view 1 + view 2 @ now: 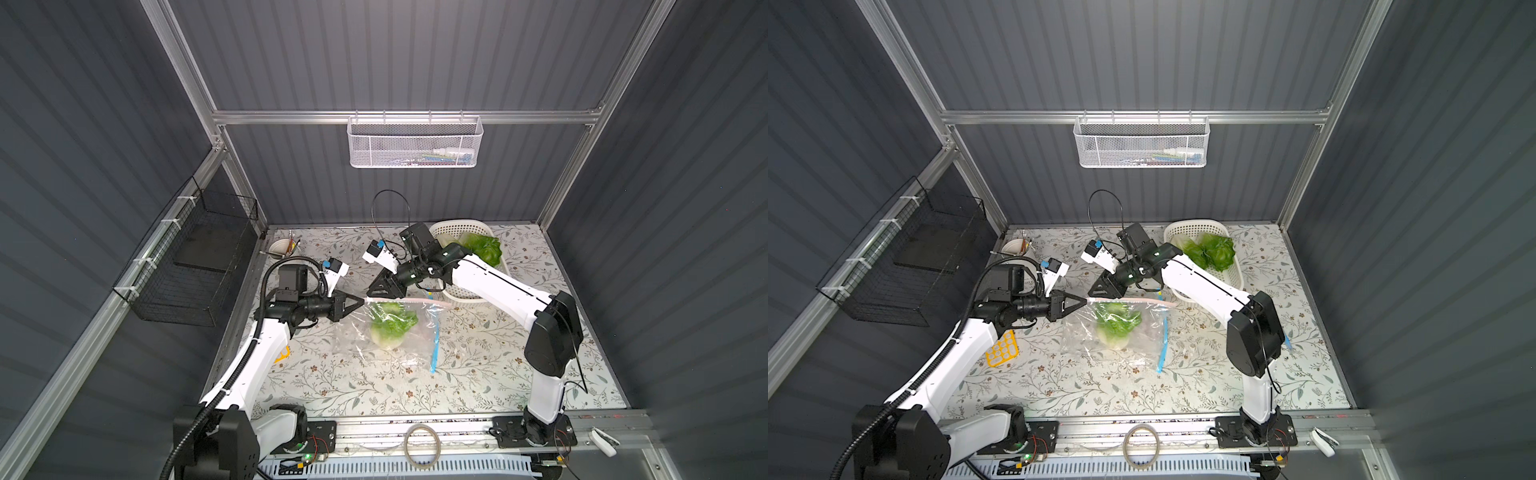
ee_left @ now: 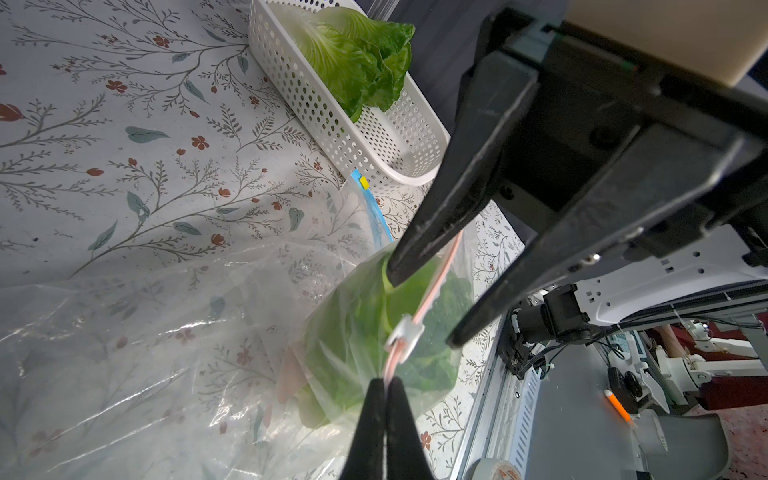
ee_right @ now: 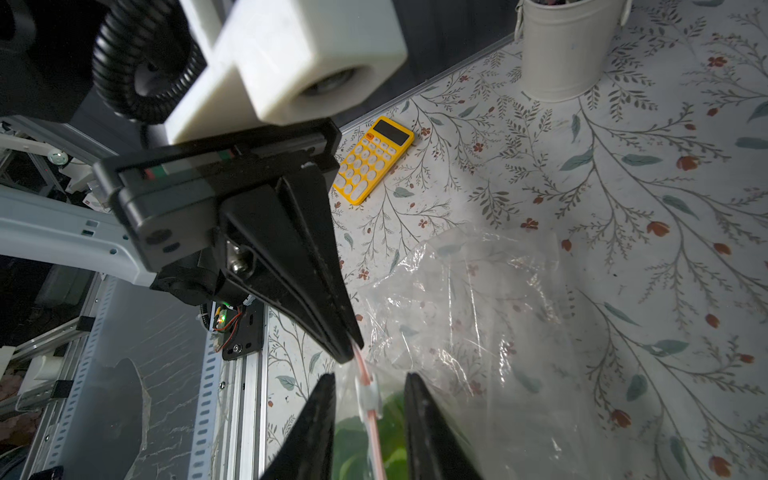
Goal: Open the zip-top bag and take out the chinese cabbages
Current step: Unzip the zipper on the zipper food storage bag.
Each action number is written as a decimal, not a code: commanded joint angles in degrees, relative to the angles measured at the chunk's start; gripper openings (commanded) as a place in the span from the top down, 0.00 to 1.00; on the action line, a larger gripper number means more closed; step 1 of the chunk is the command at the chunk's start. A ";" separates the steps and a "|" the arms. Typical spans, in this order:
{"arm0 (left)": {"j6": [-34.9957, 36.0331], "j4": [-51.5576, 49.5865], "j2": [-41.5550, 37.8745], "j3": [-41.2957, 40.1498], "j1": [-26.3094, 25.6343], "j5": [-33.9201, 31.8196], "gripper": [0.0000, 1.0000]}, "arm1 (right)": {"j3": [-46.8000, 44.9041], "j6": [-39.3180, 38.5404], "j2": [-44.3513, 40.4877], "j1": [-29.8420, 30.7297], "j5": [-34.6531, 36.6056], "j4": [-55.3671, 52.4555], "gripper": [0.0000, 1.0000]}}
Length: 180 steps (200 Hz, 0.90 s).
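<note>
The clear zip-top bag [image 1: 357, 336] [image 1: 1084, 328] lies mid-table with its pink zip strip [image 1: 409, 300] [image 2: 440, 270] raised. One chinese cabbage [image 1: 390, 328] [image 1: 1115, 326] [image 2: 353, 332] shows inside it. My left gripper [image 1: 362, 302] [image 1: 1086, 302] [image 2: 386, 382] [image 3: 351, 349] is shut on the left end of the zip strip. My right gripper [image 1: 370, 293] [image 1: 1091, 293] [image 3: 370, 380] [image 2: 426, 307] is open, its fingers standing either side of the white slider [image 3: 368, 395] [image 2: 405, 332] without touching it. Two more chinese cabbages [image 1: 484, 247] [image 1: 1214, 251] [image 2: 357, 62] lie in the white basket [image 1: 457, 227] [image 1: 1192, 226] [image 2: 324, 112].
A blue zip strip [image 1: 435, 349] [image 2: 374, 208] with a yellow slider lies at the bag's right side. A yellow calculator [image 1: 1003, 349] [image 3: 374, 160] sits by the left arm. A white cup [image 1: 282, 247] [image 3: 565, 50] stands back left. A black wire basket [image 1: 195, 266] hangs on the left wall.
</note>
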 commanded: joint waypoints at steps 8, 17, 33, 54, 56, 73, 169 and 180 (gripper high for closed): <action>-0.50 0.93 -1.10 -0.92 -0.23 1.53 1.00 | 2.91 -2.22 1.41 0.65 -1.69 -3.73 0.74; -0.56 0.86 -1.09 -0.92 -0.31 1.69 1.00 | 3.19 -2.56 1.72 0.76 -1.74 -4.15 0.74; -0.56 0.95 -1.20 -0.93 -0.32 1.73 1.00 | 3.58 -3.18 2.10 0.98 -1.99 -5.03 0.75; -0.56 0.97 -1.11 -0.92 -0.31 1.63 1.00 | 4.41 -3.78 2.82 1.11 -1.96 -6.29 0.76; -0.56 1.02 -1.11 -0.98 -0.32 1.64 1.00 | 4.56 -3.86 2.87 1.16 -1.92 -6.49 0.76; -0.59 1.00 -1.06 -0.92 -0.32 1.50 1.00 | 5.30 -4.32 3.49 1.27 -1.76 -7.70 0.77; -0.75 0.96 -1.11 -0.83 -0.41 1.03 1.00 | 6.32 -5.37 4.52 1.36 -1.29 -10.01 0.79; -0.74 0.95 -1.19 -0.89 -0.41 1.10 1.00 | 6.36 -5.62 4.66 1.33 -0.71 -10.39 0.79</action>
